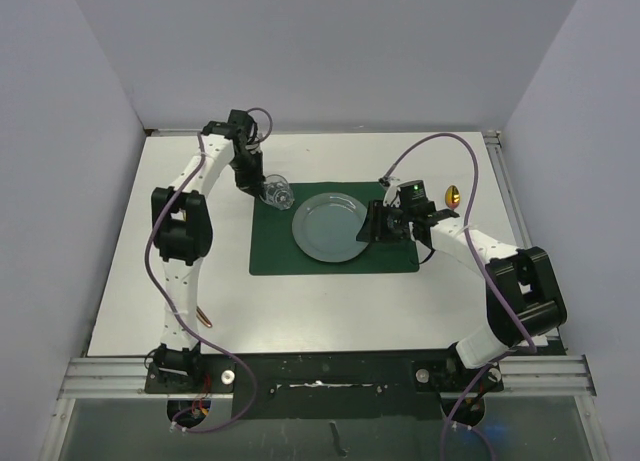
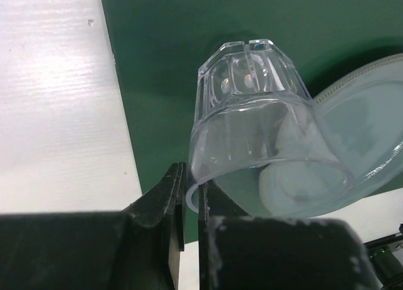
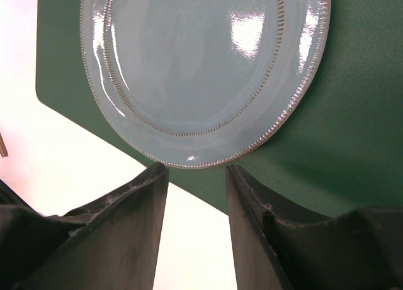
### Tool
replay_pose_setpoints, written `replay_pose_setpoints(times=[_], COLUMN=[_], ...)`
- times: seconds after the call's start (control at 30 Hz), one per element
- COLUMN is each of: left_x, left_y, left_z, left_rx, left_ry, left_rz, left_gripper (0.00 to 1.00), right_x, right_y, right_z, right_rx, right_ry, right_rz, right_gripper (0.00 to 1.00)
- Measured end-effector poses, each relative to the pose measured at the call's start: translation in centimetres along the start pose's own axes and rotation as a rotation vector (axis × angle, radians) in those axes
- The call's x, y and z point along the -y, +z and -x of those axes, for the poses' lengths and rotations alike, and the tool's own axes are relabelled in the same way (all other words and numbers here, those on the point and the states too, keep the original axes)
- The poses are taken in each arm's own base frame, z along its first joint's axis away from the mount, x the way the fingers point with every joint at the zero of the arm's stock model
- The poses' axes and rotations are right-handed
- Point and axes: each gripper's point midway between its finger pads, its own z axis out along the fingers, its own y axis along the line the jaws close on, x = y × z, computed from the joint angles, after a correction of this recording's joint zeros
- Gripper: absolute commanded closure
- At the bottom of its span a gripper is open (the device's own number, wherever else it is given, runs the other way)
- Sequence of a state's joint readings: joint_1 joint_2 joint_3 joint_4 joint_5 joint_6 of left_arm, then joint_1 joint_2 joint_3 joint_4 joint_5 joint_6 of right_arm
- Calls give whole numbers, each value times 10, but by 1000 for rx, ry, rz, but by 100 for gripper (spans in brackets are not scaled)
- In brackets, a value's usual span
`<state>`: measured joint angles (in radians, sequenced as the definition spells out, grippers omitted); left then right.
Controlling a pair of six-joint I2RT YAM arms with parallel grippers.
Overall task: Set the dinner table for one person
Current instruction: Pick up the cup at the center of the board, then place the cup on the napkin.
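A large matte white rectangular bench (image 1: 330, 311) with metal rail edging filled the overhead view, with both arms bolted at its near edge. A dark green rectangular placemat (image 1: 300, 261) lay flat near the middle of the bench. A round pale blue-grey plate (image 1: 328, 226) with a ridged rim sat on the mat.

The left tool (image 2: 191, 199) was over the mat's far left corner, its jaws clamped together on the thin rim of a clear faceted tumbler (image 2: 258, 133). The tumbler hung roughly upright, its mouth toward the wrist camera and its base pointing away. It was just beside the plate's far left edge.

The right tool (image 3: 196, 177) hung low over the mat just to the right of the plate. Its jaws stood apart with nothing between them, and the plate's rim was just ahead of the tips.

A small shiny gold oval object (image 1: 453, 193) lay on the bench to the right of the mat.
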<state>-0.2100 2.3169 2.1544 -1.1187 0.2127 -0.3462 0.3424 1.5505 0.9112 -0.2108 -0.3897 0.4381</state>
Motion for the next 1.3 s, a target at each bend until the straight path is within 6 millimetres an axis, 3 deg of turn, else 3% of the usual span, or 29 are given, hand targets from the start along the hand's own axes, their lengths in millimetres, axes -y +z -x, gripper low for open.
replay_pose_setpoints(times=[0.3, 0.43, 0.7, 1.03, 1.3], left_x=[-4, -6, -22, -21, -14], left_y=[6, 8, 16, 21, 21], left_z=[-5, -3, 1, 4, 3], left_rx=[-23, -26, -34, -37, -41], left_ry=[46, 53, 38, 39, 36], left_rz=[10, 12, 46, 42, 11], left_gripper=[100, 90, 80, 79, 60], right_x=[-2, -2, -3, -7, -4], right_y=[0, 0, 0, 6, 19], right_z=[0, 0, -1, -3, -15], right_rx=[-1, -2, -4, -10, -54], right_ry=[-1, -2, -5, 2, 11], right_rz=[7, 9, 11, 24, 20], right_gripper=[58, 58, 57, 57, 57])
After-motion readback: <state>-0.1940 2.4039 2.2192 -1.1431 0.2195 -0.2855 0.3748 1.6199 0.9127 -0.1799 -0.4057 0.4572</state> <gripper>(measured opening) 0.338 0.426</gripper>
